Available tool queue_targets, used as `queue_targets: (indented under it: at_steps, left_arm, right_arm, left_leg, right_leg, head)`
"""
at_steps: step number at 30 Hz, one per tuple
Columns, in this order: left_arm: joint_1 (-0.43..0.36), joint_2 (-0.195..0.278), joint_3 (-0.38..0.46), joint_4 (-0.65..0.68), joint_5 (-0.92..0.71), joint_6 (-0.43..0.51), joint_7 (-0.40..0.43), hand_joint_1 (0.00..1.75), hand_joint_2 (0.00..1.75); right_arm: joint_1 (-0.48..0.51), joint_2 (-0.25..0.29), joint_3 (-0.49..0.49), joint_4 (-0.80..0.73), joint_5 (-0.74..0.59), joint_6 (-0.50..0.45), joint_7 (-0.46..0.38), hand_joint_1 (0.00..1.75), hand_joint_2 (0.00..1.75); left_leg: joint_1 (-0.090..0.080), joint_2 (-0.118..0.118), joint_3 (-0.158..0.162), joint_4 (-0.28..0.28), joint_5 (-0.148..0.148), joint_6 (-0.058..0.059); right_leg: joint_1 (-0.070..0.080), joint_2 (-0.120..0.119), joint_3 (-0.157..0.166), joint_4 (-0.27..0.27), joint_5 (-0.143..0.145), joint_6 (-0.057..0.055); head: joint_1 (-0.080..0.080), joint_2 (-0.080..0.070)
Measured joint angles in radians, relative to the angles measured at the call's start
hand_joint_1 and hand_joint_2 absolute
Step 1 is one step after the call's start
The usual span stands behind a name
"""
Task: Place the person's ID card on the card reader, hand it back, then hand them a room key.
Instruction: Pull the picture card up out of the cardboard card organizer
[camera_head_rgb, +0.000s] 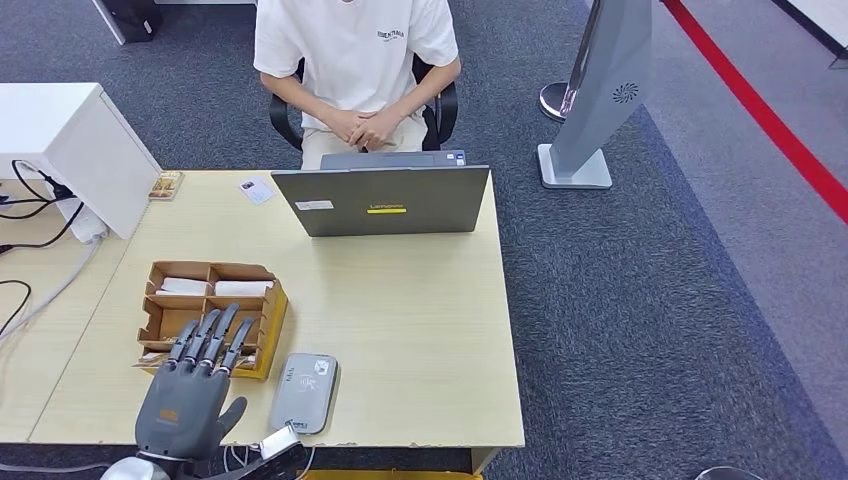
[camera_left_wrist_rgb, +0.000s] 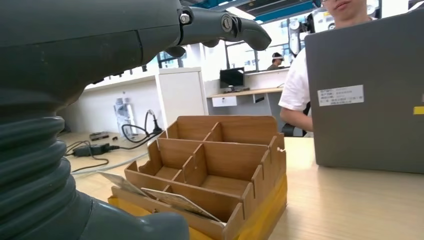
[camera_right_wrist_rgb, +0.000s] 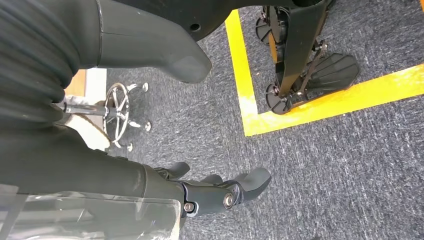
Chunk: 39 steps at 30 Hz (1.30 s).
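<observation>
A small ID card (camera_head_rgb: 256, 190) lies on the far side of the wooden desk (camera_head_rgb: 420, 330), left of the laptop. The grey card reader (camera_head_rgb: 303, 392) sits at the desk's near edge. A wooden divided box (camera_head_rgb: 212, 305) holds white key cards (camera_head_rgb: 243, 288) in its far compartments; up close the box (camera_left_wrist_rgb: 215, 165) shows cards (camera_left_wrist_rgb: 175, 201) leaning in its near compartment. My left hand (camera_head_rgb: 192, 390) hovers over the box's near edge, fingers stretched forward and apart, holding nothing. My right hand (camera_right_wrist_rgb: 215, 192) hangs over the carpet, fingers loosely bent and empty. The person (camera_head_rgb: 355, 60) sits behind the desk, hands clasped.
A grey laptop (camera_head_rgb: 385, 200) stands with its lid up, back toward me, at the desk's far edge. A white cabinet (camera_head_rgb: 60, 145) and cables (camera_head_rgb: 30, 215) lie to the left. A small tray (camera_head_rgb: 166, 184) sits at the far left corner. A grey sign stand (camera_head_rgb: 600, 90) is on the carpet right.
</observation>
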Motion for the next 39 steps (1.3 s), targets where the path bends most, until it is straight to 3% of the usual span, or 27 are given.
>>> queue_targets:
  at_steps: [11, 39]
  left_arm:
    - [0.031, -0.042, 0.057, 0.056, -0.029, 0.032, 0.056, 0.00, 1.75]
    - [0.078, -0.120, 0.220, 0.165, -0.111, 0.148, 0.098, 0.00, 1.75]
  right_arm:
    - [0.003, 0.005, -0.013, -0.009, 0.030, 0.000, 0.004, 0.00, 1.75]
    - [0.003, 0.006, -0.025, -0.016, 0.086, 0.002, 0.005, 0.00, 1.75]
  left_leg:
    - [0.000, 0.000, 0.000, 0.000, 0.000, 0.000]
    - [0.000, -0.001, 0.000, 0.000, 0.000, 0.000]
  right_leg:
    - [0.000, 0.000, 0.000, 0.000, 0.000, 0.000]
    - [0.000, -0.001, 0.000, 0.000, 0.000, 0.000]
  head:
    - [0.000, 0.000]
    - [0.000, 0.000]
